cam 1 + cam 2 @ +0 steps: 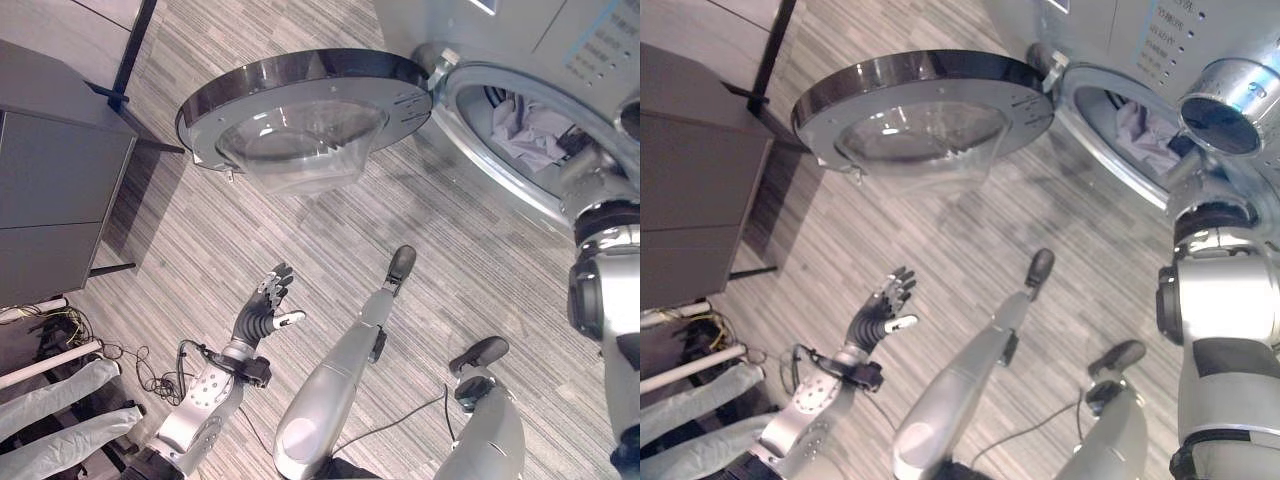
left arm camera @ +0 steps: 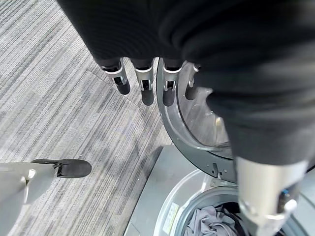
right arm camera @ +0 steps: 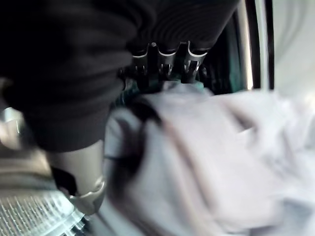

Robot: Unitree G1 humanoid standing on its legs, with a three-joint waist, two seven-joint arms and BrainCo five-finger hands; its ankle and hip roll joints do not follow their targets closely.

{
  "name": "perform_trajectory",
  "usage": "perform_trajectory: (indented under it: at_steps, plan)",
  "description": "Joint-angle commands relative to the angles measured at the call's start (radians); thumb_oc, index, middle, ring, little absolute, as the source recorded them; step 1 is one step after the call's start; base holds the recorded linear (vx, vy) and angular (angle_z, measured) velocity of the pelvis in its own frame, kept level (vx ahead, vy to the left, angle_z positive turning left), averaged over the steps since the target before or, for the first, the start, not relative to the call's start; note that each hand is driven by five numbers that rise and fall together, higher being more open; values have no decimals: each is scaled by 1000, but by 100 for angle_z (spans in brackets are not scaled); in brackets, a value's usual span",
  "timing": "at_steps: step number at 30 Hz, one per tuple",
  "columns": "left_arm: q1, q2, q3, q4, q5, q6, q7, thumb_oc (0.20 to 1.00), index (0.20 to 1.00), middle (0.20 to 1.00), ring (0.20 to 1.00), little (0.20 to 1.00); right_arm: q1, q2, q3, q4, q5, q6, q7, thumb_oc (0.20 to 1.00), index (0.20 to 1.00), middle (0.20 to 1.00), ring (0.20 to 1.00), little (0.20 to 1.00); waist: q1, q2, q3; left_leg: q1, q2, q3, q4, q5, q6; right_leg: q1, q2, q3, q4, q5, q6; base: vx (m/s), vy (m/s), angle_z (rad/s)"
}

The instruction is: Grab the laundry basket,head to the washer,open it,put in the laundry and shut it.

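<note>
Washer point(image 1: 560, 40) at the far right, round door point(image 1: 300, 105) swung wide open over the striped carpet floor point(image 1: 470, 280). Pale grey laundry point(image 1: 530, 130) bunched inside the drum, against its nearer rim. Dark cabinet point(image 1: 60, 190) along the left edge of the floor, well apart from the washer. Right arm reaching into the drum opening; right hand point(image 3: 167, 66) seen from its wrist camera right over the laundry, fingers point(image 3: 189, 69) extended down into the cloth, tips hidden in the folds, hand open, not gripping. Left hand point(image 1: 265, 310) hanging over bare floor below the door, fingers point(image 2: 147, 91) straight and spread, thumb apart, touching and holding nothing.
</note>
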Motion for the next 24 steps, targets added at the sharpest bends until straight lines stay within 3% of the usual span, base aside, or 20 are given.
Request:
perform_trajectory:
  at_steps: [1, 4, 6, 8, 12, 14, 18, 19, 24]
  plan:
    - [-42, -7, -2, 42, 8, -18, 22, 1000, 1000, 1000, 1000, 1000, -39, -152, 96, -180, 42, -93, -30, 1000, 1000, 1000, 1000, 1000, -15, -39, 32, 31, 25, 24, 33, -183, -72, 222, 125, -22, -247, -62, -77, -4, 26, -3]
    - [-46, -16, 5, 46, 6, -20, 37, 1000, 1000, 1000, 1000, 1000, 21, -103, 89, -312, -29, -126, -94, 1000, 1000, 1000, 1000, 1000, -29, -48, 39, 37, 27, 28, 40, -188, -67, 230, 127, -15, -253, -55, -77, -2, 7, -1]
    - [-52, -30, 13, 47, 13, -22, 58, 1000, 1000, 1000, 1000, 1000, 103, -43, 91, -486, -216, -149, -216, 1000, 1000, 1000, 1000, 1000, -39, -53, 48, 41, 29, 30, 47, -192, -62, 233, 127, -10, -255, -49, -77, -22, 15, -5]
    - [-65, -56, 18, 50, 36, -40, 86, 1000, 1000, 1000, 1000, 1000, 222, 70, 52, -717, -538, -85, -396, 1000, 1000, 1000, 1000, 1000, -46, -50, 58, 40, 27, 25, 59, -196, -56, 242, 127, -10, -252, -49, -78, -28, -16, -8]
    - [-68, -63, 23, 35, 67, -59, 118, 1000, 1000, 1000, 1000, 1000, 335, 223, 13, -859, -781, -5, -511, 1000, 1000, 1000, 1000, 1000, -48, -33, 64, 28, 17, 13, 70, -198, -51, 230, 120, -17, -225, -61, -82, -9, 9, -14]
    - [-59, -64, 25, 31, 76, -61, 124, 1000, 1000, 1000, 1000, 1000, 368, 262, 16, -885, -836, 18, -529, 1000, 1000, 1000, 1000, 1000, -50, -31, 63, 25, 15, 14, 73, -199, -49, 225, 117, -15, -220, -62, -82, -9, 46, -7]
    - [-23, -69, 26, 15, 119, -66, 170, 1000, 1000, 1000, 1000, 1000, 568, 476, 84, -905, -967, 77, -565, 1000, 1000, 1000, 1000, 1000, -63, -32, 64, 1, 17, 13, 82, -198, -46, 194, 111, -15, -191, -61, -83, -14, 57, 0]
    - [-20, -69, 27, 14, 120, -66, 171, 1000, 1000, 1000, 1000, 1000, 572, 479, 85, -908, -968, 79, -566, 1000, 1000, 1000, 1000, 1000, -65, -33, 64, 2, 17, 13, 83, -198, -46, 195, 110, -15, -190, -61, -83, -20, 43, 1]
    - [-16, -71, 53, 14, 151, -53, 210, 1000, 1000, 1000, 1000, 1000, 757, 564, 214, -924, -927, 66, -444, 1000, 1000, 1000, 1000, 1000, -101, -77, 64, 1, 35, 24, 80, -193, -52, 189, 116, -13, -191, -45, -84, -28, 7, 3]
